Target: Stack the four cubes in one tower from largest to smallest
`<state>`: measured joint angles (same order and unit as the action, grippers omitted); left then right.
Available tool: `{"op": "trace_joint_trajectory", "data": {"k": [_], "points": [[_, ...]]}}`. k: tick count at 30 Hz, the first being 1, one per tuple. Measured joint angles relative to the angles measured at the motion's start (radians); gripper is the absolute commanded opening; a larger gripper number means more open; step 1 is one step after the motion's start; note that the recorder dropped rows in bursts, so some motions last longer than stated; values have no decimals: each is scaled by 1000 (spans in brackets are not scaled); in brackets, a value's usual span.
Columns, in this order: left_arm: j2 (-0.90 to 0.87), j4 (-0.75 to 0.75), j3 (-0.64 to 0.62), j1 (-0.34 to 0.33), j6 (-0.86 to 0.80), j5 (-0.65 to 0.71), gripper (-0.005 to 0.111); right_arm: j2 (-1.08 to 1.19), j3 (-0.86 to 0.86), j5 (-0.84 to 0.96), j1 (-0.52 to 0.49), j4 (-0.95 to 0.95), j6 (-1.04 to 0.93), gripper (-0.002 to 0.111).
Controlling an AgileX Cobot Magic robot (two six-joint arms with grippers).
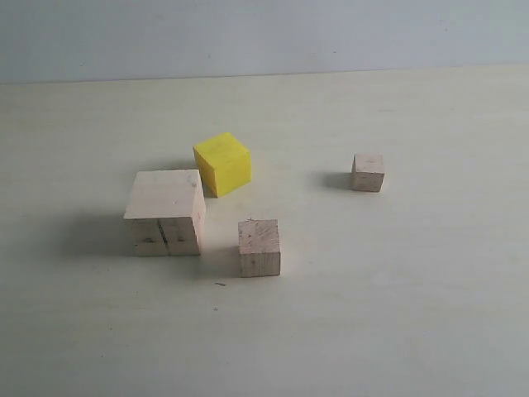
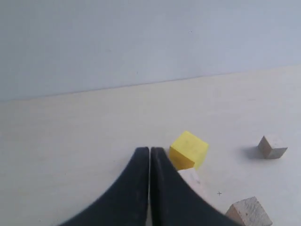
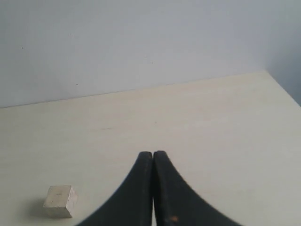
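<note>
Four cubes lie apart on the pale table, none stacked. The large wood cube (image 1: 166, 212) sits left of centre, with the yellow cube (image 1: 222, 164) just behind it to the right. The medium wood cube (image 1: 259, 247) is nearest the front, and the small wood cube (image 1: 367, 173) is off to the right. My left gripper (image 2: 150, 149) is shut with nothing in it; past its fingers show the yellow cube (image 2: 188, 150), a sliver of the large cube (image 2: 191, 178), the medium cube (image 2: 248, 212) and the small cube (image 2: 272, 146). My right gripper (image 3: 153, 153) is shut and empty, well away from the small cube (image 3: 60, 201). Neither gripper appears in the exterior view.
The table (image 1: 413, 314) runs back to a plain grey-blue wall (image 1: 264, 33). Its far edge and a right-hand corner (image 3: 265, 71) show in the right wrist view.
</note>
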<state>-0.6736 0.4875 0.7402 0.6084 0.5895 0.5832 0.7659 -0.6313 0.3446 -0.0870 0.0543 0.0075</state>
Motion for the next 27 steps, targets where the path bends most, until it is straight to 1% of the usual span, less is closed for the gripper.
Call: {"op": "trace_joint_trajectory", "data": {"k": [4,9,13,15,18,22,27], "points": [[110,2,-12,0,-29,9,0,1,0,-51,0,0,0,0],[215,6,-31,0,-61,35,0,1,0,-66,0,0,2,0],[262,6,-51,0,-95,91,0,1,0,-64,0,96,16,0],[278,6,-60,0,-104,114,0,9,-2,-44,0,169,-66,0],[300,6,-65,0,-124,139,0,44,-34,45,-2,323,-244,0],[324,4,-65,0,-148,148,0,135,-132,202,-2,533,-455,0],[338,-2,-65,0,-160,152,0,260,-277,360,-2,613,-533,0]]}}
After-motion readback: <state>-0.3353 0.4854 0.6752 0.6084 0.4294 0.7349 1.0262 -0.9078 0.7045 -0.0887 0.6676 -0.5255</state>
